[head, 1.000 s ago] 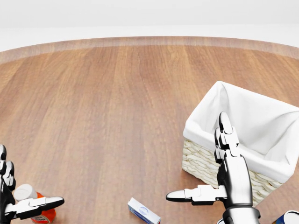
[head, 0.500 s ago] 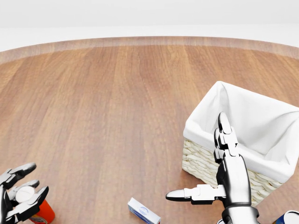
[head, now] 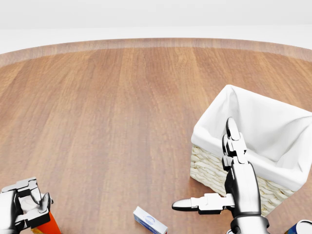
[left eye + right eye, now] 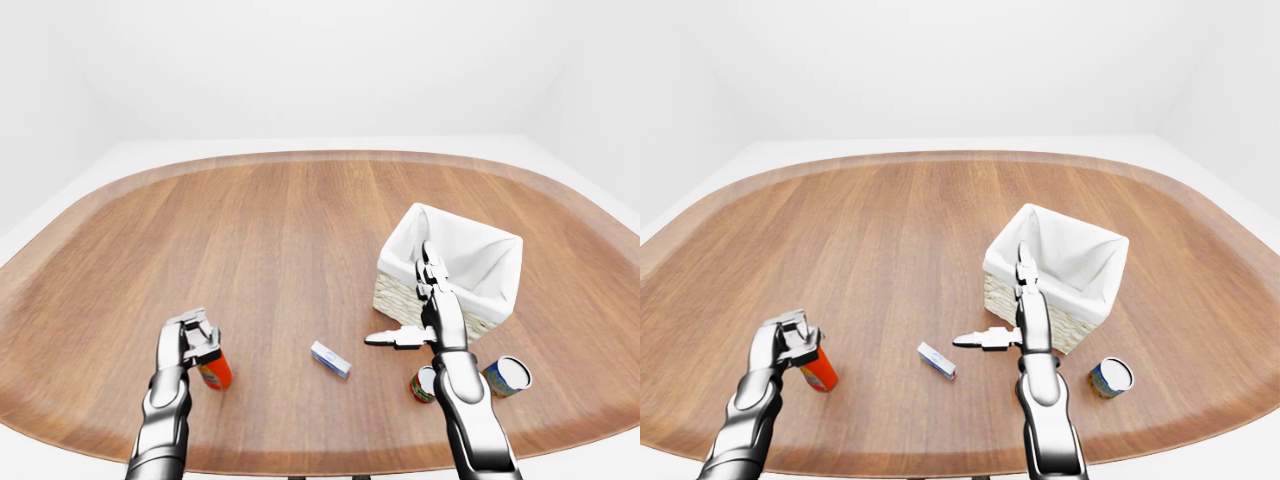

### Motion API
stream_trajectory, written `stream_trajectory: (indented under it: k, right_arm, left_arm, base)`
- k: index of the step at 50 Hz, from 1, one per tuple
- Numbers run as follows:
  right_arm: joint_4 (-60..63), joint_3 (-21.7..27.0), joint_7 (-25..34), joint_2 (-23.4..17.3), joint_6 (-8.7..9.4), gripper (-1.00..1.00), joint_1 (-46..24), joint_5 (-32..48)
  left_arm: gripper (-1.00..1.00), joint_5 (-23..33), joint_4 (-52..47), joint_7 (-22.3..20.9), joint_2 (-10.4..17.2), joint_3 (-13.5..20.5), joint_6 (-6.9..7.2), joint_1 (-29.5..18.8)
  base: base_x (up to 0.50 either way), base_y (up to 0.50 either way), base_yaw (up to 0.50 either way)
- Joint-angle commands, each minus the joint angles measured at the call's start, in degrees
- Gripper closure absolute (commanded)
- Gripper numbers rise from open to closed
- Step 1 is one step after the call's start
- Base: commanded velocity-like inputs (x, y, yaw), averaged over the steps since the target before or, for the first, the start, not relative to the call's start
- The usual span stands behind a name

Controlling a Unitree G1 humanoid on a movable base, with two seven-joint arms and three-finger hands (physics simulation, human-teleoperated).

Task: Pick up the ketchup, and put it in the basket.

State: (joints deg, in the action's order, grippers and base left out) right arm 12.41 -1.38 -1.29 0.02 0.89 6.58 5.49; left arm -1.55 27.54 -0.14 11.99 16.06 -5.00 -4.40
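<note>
The ketchup (image 4: 214, 374) is a red bottle with a white cap, standing at the lower left of the table; it also shows in the right-eye view (image 4: 820, 372). My left hand (image 4: 195, 338) is shut round its top, and the cap is hidden by the fingers. Only the hand and a strip of red bottle (image 3: 45, 225) show in the head view. The wicker basket (image 4: 395, 297) with a white cloth lining stands at the right. My right hand (image 3: 207, 170) is open and empty, fingers upright and thumb pointing left, just beside the basket's near wall.
A small white and blue box (image 4: 330, 359) lies between the hands. Two cans (image 4: 508, 375) (image 4: 424, 383) stand at the lower right, near my right forearm. The table's rounded near edge (image 4: 300, 465) runs just below the hands.
My left hand's fingers have gone from spread open around the ketchup to shut on its top. The right hand has hardly moved.
</note>
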Motion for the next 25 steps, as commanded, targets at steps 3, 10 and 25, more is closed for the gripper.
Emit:
stream_trajectory:
  k: [3,10,25]
  right_arm:
    - [0.65,-0.05,0.11,-0.02,0.2,-1.0,0.28,-0.03]
    - [0.69,-0.4,0.09,0.04,0.28,-1.0,0.3,0.12]
    - [0.37,-0.8,0.32,0.05,-0.07,-1.0,0.32,0.04]
  left_arm:
    - [1.0,-2.13,-17.45,-0.76,-4.03,-1.29,0.0,6.09]
    - [1.0,-1.19,-29.5,-1.69,-6.88,-2.68,0.0,7.19]
    - [1.0,-0.91,-41.61,-0.72,-9.39,-7.6,8.56,5.9]
  base:
    - [0.0,0.0,0.0]
    - [0.0,0.0,0.0]
    - [0.0,0.0,0.0]
